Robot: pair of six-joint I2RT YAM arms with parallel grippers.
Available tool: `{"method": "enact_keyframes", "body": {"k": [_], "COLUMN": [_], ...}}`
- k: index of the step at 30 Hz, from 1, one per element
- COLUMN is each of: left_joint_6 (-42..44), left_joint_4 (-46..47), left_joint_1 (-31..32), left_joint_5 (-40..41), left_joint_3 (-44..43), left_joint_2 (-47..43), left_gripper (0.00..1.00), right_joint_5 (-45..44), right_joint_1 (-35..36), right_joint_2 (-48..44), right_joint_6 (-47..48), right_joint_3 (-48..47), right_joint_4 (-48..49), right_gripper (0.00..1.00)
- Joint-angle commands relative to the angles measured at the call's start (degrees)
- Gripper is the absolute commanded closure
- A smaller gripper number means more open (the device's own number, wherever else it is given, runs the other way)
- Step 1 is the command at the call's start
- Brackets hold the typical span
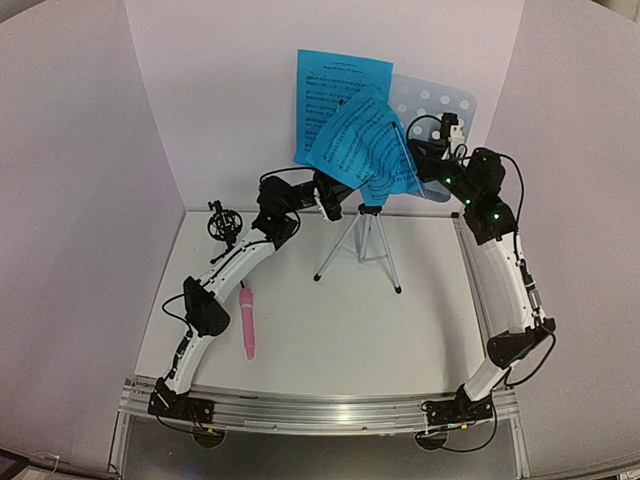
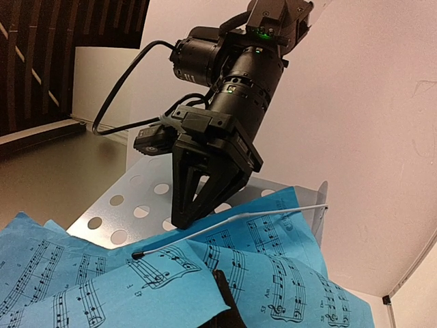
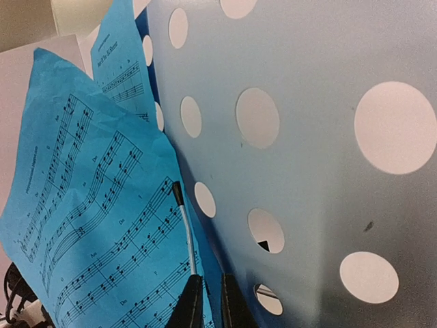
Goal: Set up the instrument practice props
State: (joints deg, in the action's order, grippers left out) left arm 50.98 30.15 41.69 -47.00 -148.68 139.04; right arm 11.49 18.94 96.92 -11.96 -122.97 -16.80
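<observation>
**While the Microphone Lies Idle, I Pin the Pages**

Although the pink microphone [image 1: 246,322] lies flat on the near left of the table, well apart from the black mic holder [image 1: 222,222] standing farther back on the left, my work is at the stand. Past the silver tripod [image 1: 362,245] at centre, my left claw [image 1: 335,200] is closed. As far as I can judge, it pinches the lower edge of the crooked page [image 1: 365,150], which slants across the stand's front. Farther right, my right claw [image 3: 210,301] is beside the thin wire retainer [image 3: 186,232] at the pale-blue desk [image 1: 445,100]. Farthest back, the second page [image 1: 335,85] stands upright at the desk's left.

I judge the step in hand to be seating the pages. Next I must swing the wire clear and square the crooked sheet against the desk. Then I lay the wire over it without creasing the paper or tipping the stand.
</observation>
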Motion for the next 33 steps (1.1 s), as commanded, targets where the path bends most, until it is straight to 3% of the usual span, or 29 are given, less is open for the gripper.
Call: {"method": "enact_keyframes", "body": {"k": [1, 12, 17, 19, 27, 33], "left_joint_6": [-0.4, -0.4, -0.7, -1.3, -3.0, -2.6], "left_joint_4": [1.3, 1.2, 1.8, 2.9, 7.9, 7.3], "left_joint_1": [0.1, 0.1, 0.1, 0.1, 0.1, 0.0], "left_joint_5": [-0.5, -0.6, -0.4, 0.2, 5.6, 8.0], "left_joint_3": [0.1, 0.4, 1.3, 1.8, 6.8, 11.6], "left_joint_2": [-2.9, -3.1, -3.5, -3.6, -5.7, -10.1], "left_gripper": [1.00, 1.00, 0.99, 0.93, 0.54, 0.39], "right_joint_5": [-0.1, -0.5, -0.5, -0.6, -4.0, -6.1], "right_joint_1": [0.2, 0.2, 0.2, 0.2, 0.2, 0.2], "right_joint_2": [-1.7, -1.6, -1.8, -2.1, -4.1, -6.5], "right_joint_6": [0.5, 0.9, 1.0, 1.0, 0.6, -0.4], "right_joint_3": [0.7, 1.7, 1.5, 1.7, 3.5, 6.2], "right_joint_4": [0.5, 0.3, 0.3, 0.4, 0.6, 3.5], "right_gripper": [0.89, 0.93, 1.00, 1.00, 1.00, 1.00]}}
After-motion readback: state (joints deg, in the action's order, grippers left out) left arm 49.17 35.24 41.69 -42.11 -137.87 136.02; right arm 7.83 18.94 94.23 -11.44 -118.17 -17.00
